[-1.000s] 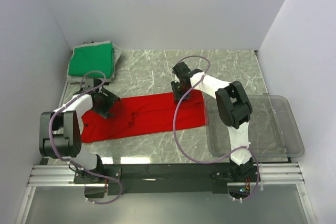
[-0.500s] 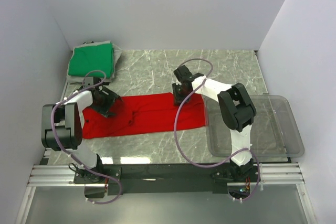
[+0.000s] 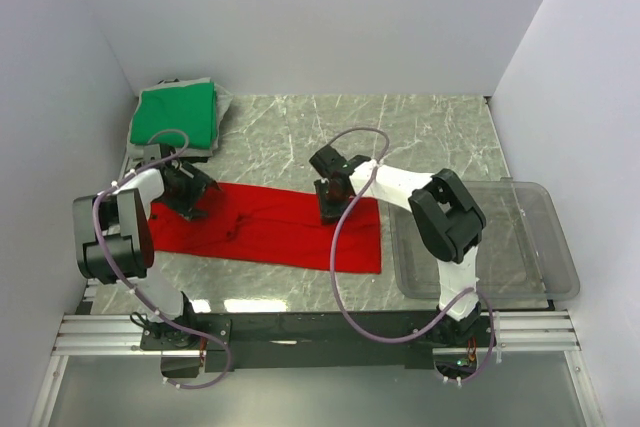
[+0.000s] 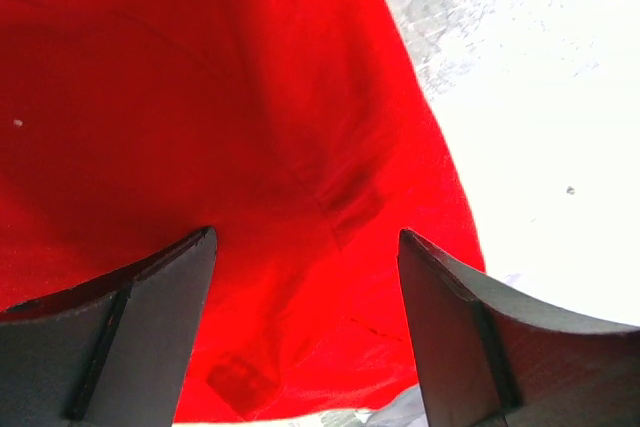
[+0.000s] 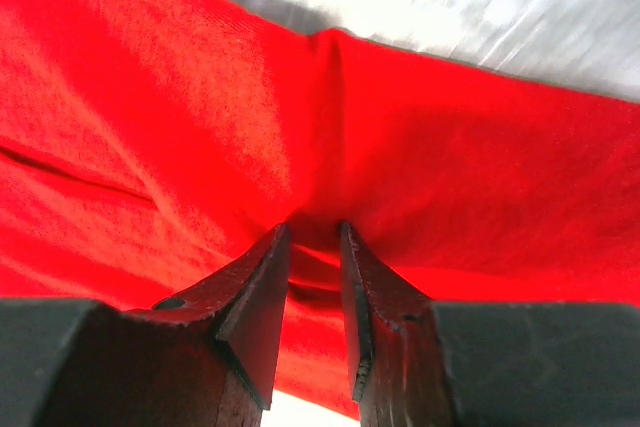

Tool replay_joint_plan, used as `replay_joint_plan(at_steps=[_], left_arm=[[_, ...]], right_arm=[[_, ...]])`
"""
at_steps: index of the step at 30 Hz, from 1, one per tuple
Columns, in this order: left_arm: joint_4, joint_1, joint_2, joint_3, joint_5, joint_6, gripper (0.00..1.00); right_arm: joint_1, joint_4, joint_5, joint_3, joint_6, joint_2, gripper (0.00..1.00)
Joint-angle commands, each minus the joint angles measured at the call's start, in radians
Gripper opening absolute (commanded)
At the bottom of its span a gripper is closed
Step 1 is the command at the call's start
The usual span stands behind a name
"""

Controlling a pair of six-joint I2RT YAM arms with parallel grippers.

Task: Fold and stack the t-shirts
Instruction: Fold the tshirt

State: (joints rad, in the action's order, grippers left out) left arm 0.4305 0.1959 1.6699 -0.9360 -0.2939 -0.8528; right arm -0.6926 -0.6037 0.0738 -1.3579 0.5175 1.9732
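Status from my end:

- Red t-shirt (image 3: 270,232) lies flat as a long strip across the middle of the marble table (image 3: 430,132). It runs from about 9 o'clock to just right of centre, and its right end sits nearer the arm bases than its left end.
- Left gripper (image 4: 305,235) is down over the shirt's 9 o'clock end. Its jaws are spread wide, and the wrist cam shows red cloth lying under and between them with nothing pinched. I can see a short edge of bare table at 3 o'clock in that view.
- Right gripper (image 5: 313,227) is on the shirt's far edge, around 12 o'clock of the strip's right half. Its jaws are narrow and clamped on a raised ridge of red cloth, and creases fan out from the pinch point.
- Green t-shirt (image 3: 178,115) is folded in the table's 10 o'clock corner, well apart from the red one and clear of the right arm.
- Clear plastic bin (image 3: 560,247) sits at 3 o'clock. Its left wall is just beside the red shirt's right end, but I can't tell whether they touch.
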Motion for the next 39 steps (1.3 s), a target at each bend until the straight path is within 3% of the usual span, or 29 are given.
replay_joint_plan(at_steps=[1, 17, 28, 39], left_arm=[[-0.007, 0.005, 0.067, 0.002, 0.145, 0.109, 0.80], [-0.032, -0.232, 0.183, -0.023, 0.165, 0.100, 0.80], [0.016, -0.424, 0.278, -0.175, 0.164, 0.097, 0.80], [0.091, -0.567, 0.455, -0.438, 0.164, 0.107, 0.79]], right_arm=[[-0.062, -0.140, -0.032, 0.068, 0.058, -0.016, 0.34], [-0.229, -0.145, 0.095, 0.273, 0.168, -0.145, 0.34], [-0.271, -0.145, 0.142, 0.384, 0.216, -0.234, 0.34], [-0.283, -0.122, 0.181, 0.427, 0.254, -0.290, 0.34]])
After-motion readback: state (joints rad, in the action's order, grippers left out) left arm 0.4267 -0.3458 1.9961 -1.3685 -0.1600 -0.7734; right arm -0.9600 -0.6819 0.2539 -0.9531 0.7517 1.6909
